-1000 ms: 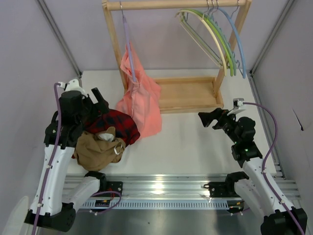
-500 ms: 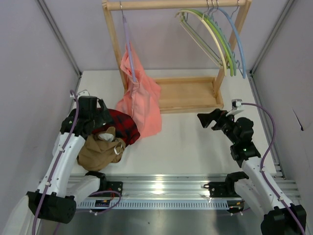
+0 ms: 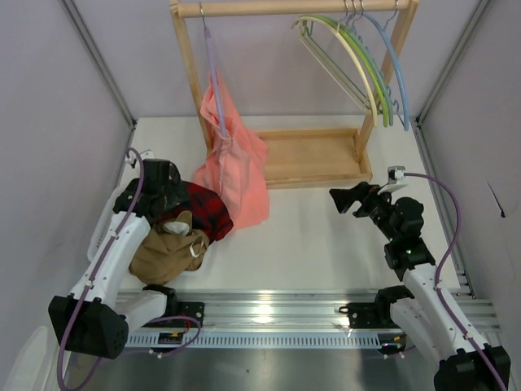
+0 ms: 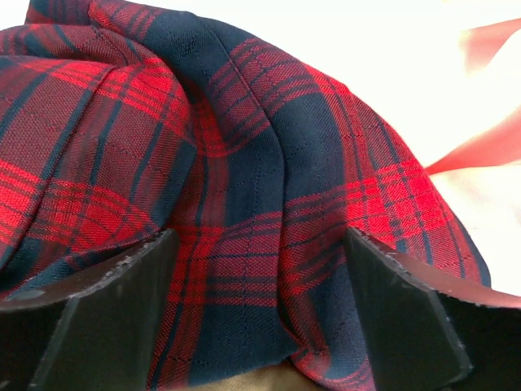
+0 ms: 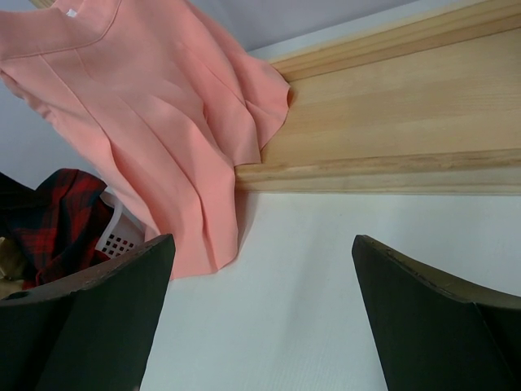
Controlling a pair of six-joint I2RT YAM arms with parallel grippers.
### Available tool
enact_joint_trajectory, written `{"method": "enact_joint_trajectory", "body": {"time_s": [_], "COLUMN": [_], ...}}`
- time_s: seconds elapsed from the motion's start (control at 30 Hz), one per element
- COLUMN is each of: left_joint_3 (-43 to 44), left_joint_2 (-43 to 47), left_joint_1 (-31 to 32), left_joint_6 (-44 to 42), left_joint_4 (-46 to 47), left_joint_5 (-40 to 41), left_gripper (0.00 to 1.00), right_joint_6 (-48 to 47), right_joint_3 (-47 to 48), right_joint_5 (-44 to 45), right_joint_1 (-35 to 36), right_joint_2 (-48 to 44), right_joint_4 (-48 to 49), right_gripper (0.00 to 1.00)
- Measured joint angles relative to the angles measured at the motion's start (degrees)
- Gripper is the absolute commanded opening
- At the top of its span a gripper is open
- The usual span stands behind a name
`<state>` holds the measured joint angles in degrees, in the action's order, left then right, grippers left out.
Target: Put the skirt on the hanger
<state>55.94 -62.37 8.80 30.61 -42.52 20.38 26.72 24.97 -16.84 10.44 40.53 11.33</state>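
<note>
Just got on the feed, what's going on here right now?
The left gripper is down on the skirt, jaws open on either side of a fold, not yet closed on it. The skirt lies bunched at the left of the table, beside a tan cloth. The hanger hangs on the rack at the back. The right gripper hovers open over the table, holding nothing.

Likely robot lab: grey enclosure walls [image 3: 49, 122], aluminium rail [image 3: 269, 314].
</note>
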Motion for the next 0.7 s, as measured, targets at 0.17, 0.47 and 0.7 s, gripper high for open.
{"method": "enact_joint_trajectory", "body": {"time_s": [0.17,0.47,0.7], "left_joint_3": [-0.98,-1.29,7.26], "left_joint_2": [0.98,5.55,10.36], "left_joint_1": [0.00,0.00,-0.04], "left_joint_6": [-0.04,-2.23,-6.21], "left_joint_4": [1.90,3.74,2.05], "left_joint_5": [-0.28,-1.18,-2.78], "left_gripper": [0.41,0.00,0.00], "right_joint_6": [0.02,0.24,0.72], "right_joint_3": [0.00,0.24,2.34], "right_joint_5": [0.00,0.94,3.17], "right_joint_1": [0.00,0.02,0.11], "right_joint_2": [0.02,-1.40,-4.48], "right_joint_4": [-0.13,-3.48,-6.86], "right_gripper": [0.99,0.99,0.99]}}
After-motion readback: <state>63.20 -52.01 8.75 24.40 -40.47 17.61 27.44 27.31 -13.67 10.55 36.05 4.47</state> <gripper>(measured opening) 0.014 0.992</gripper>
